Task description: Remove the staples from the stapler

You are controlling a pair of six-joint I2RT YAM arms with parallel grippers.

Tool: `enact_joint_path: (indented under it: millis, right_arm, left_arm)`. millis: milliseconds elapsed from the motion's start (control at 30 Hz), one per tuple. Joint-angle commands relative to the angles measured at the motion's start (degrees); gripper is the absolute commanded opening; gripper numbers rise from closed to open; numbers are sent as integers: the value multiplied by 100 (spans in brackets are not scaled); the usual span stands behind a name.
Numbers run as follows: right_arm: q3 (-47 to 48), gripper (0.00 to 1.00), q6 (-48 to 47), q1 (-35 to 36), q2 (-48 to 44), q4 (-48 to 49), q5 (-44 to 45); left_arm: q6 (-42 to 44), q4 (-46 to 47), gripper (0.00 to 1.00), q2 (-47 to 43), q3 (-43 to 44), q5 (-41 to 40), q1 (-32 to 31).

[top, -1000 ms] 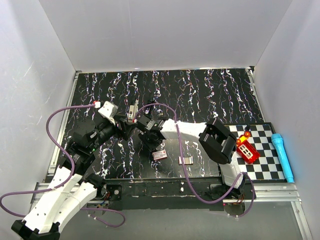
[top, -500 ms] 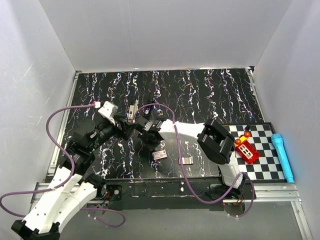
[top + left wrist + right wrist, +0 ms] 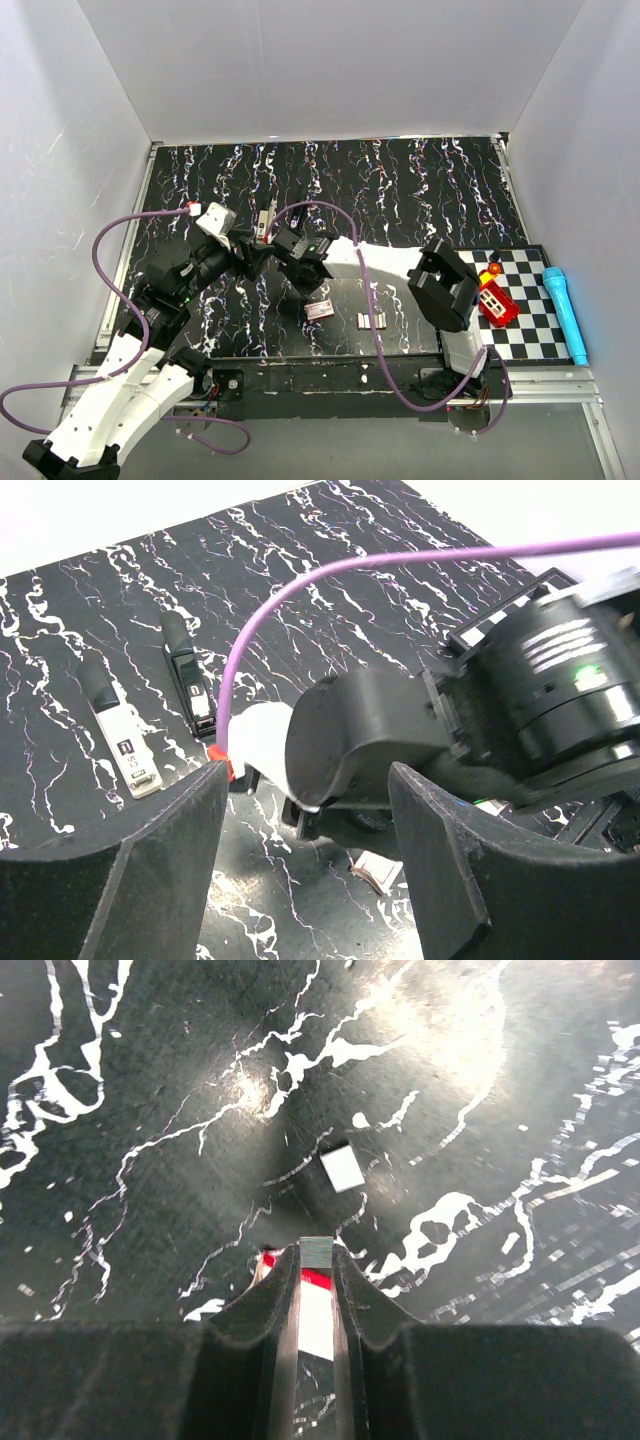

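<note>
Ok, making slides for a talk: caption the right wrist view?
Right fingers pinch a thin staple strip over the marbled mat, white scrap just beyond.

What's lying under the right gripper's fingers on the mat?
A white-and-red item shows through the gap, its rest covered by the fingers. The right gripper pinches a thin grey strip above it.

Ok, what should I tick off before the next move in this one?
1. Right gripper shut on a thin grey strip: ok.
2. Left gripper open, nothing held: ok.
3. Stapler lying on the table, apart from both grippers: ok.
4. Stapler emptied of staples: cannot tell.
5. Arms clear of each other: not ok; the right arm's wrist sits close in front of the left fingers.
</note>
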Motion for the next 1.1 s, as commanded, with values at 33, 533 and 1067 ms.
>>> enact_joint_path:
  millis: [33,533,1067]
  right_arm:
    - [-85,17,23,24,-978,-225,434]
    - [-2211,17,972,-161,-2939,-488,1164]
    - [-3275,17,2009,-451,-3475,-418,795]
  left_arm:
    - [75,-2,65,-26,-18,-109,-11]
    - [75,-2,65,-26,-27,-109,-20]
    - [75,-19,65,26,-36,-135,-20]
